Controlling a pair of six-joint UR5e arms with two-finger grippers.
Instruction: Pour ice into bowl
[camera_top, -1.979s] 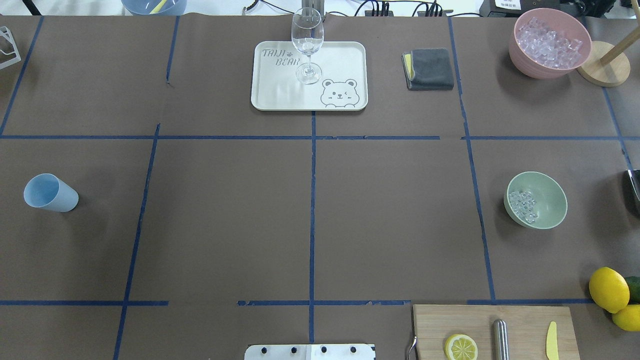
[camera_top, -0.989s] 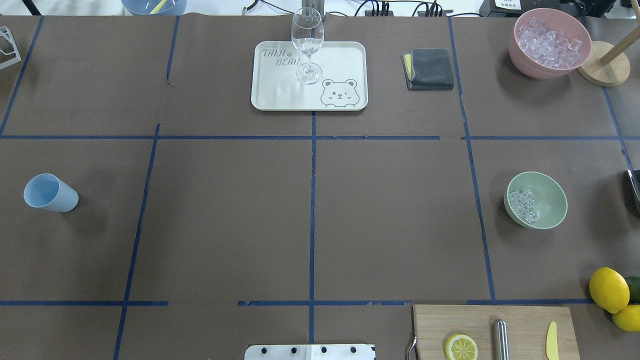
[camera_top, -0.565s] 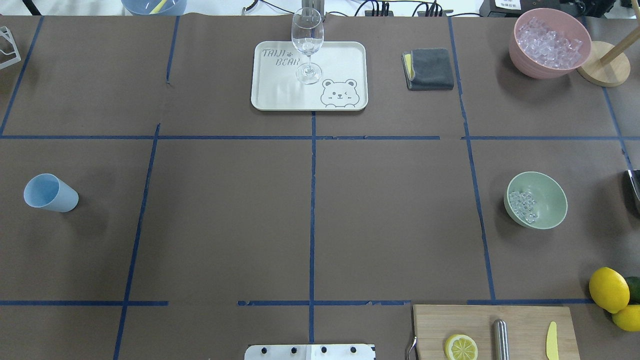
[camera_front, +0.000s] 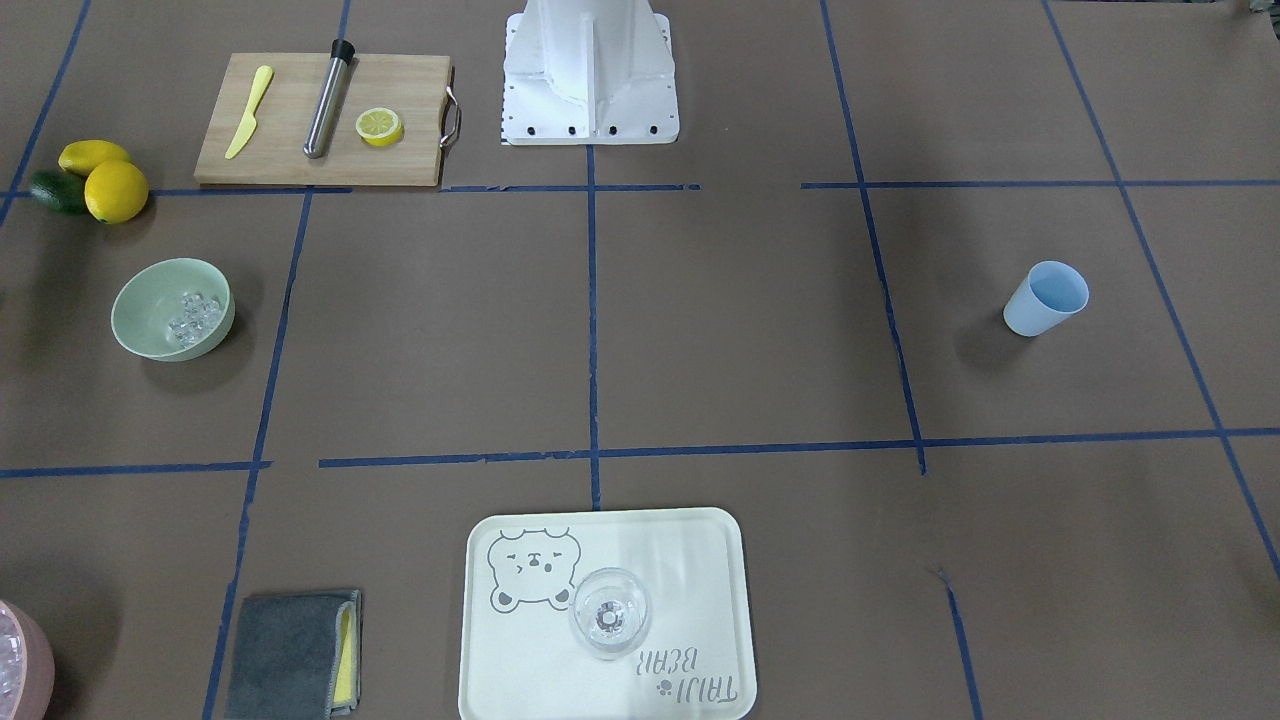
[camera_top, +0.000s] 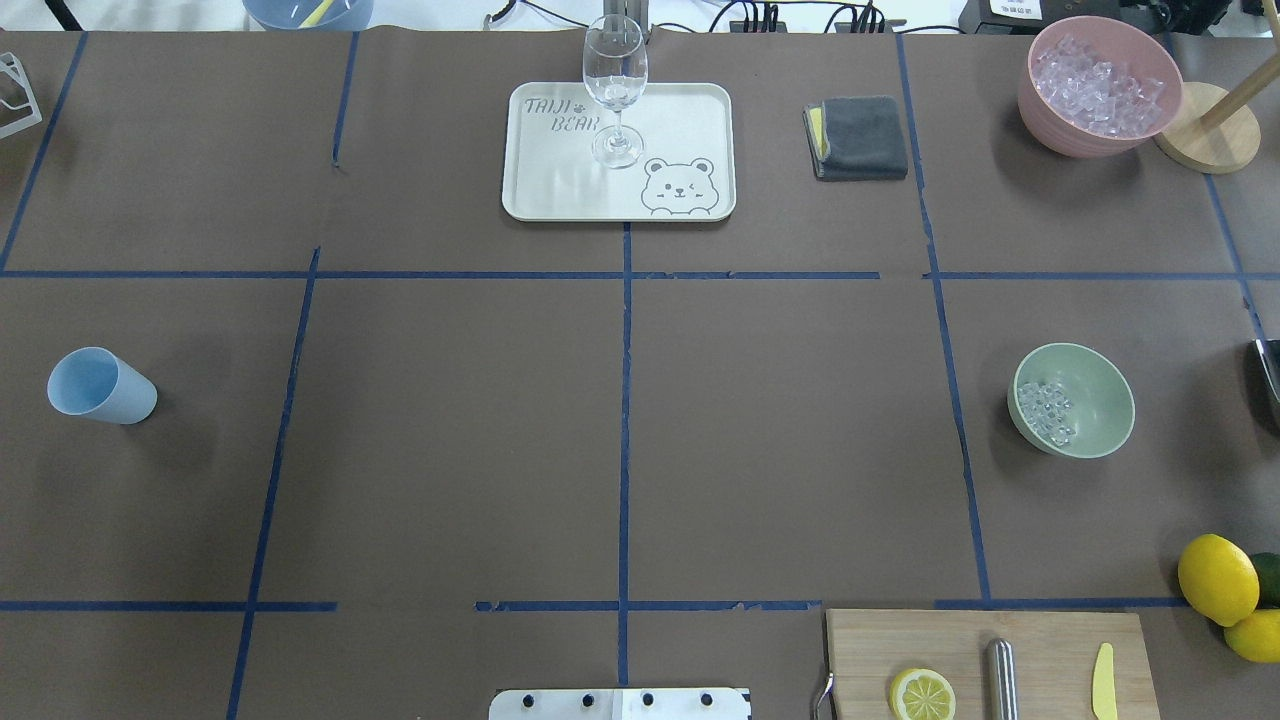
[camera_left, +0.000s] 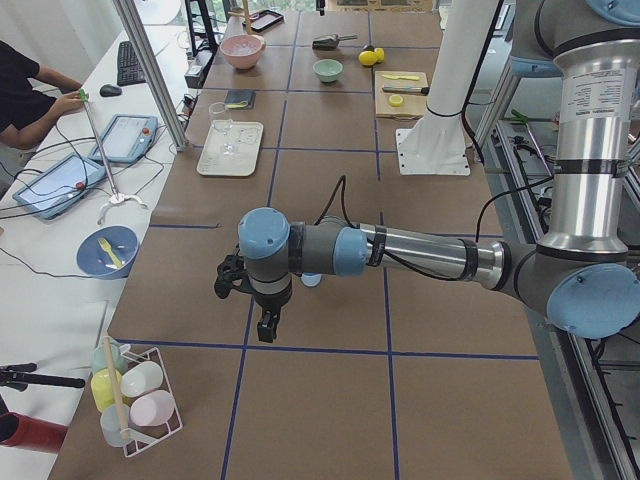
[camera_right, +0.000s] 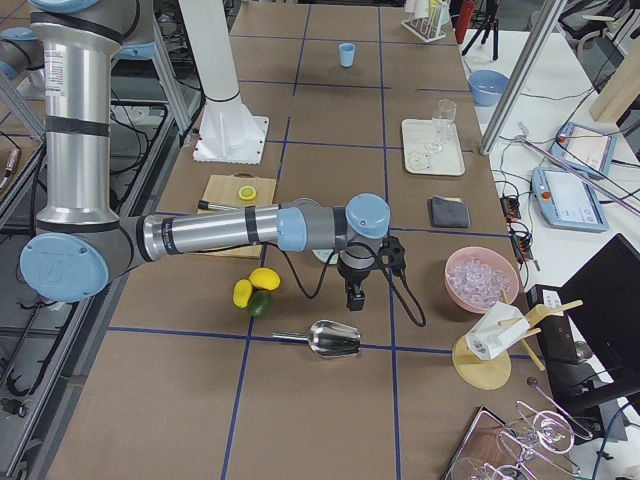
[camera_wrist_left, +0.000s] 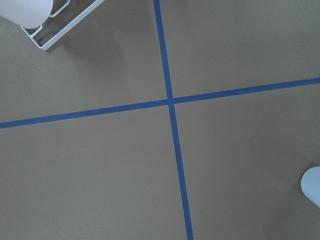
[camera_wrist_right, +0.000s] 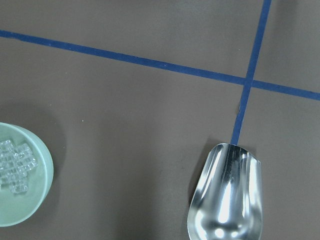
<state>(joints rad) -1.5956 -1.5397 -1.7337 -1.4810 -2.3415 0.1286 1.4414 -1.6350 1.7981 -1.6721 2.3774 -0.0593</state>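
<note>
The pale sage-green bowl (camera_top: 1100, 405) stands at the table's right side, with a small heap of clear ice cubes (camera_top: 1045, 412) in it. It also shows in the front view (camera_front: 145, 315) with the ice (camera_front: 192, 312), and at the left edge of the right wrist view (camera_wrist_right: 37, 197). My right gripper (camera_right: 354, 296) hangs over the table just past the bowl; it shows only in the right side view, so I cannot tell its state. My left gripper (camera_left: 268, 325) shows only in the left side view, near the light blue cup; I cannot tell its state either.
A light blue cup (camera_top: 100, 386) stands at the left. An empty metal scoop (camera_wrist_right: 227, 200) lies right of the bowl. A pink container of ice (camera_top: 1100, 85), a grey cloth (camera_top: 860, 136), a tray (camera_top: 680, 120) with a wine glass (camera_top: 615, 90), lemons (camera_top: 1217, 578) and a cutting board (camera_top: 1040, 640) lie around.
</note>
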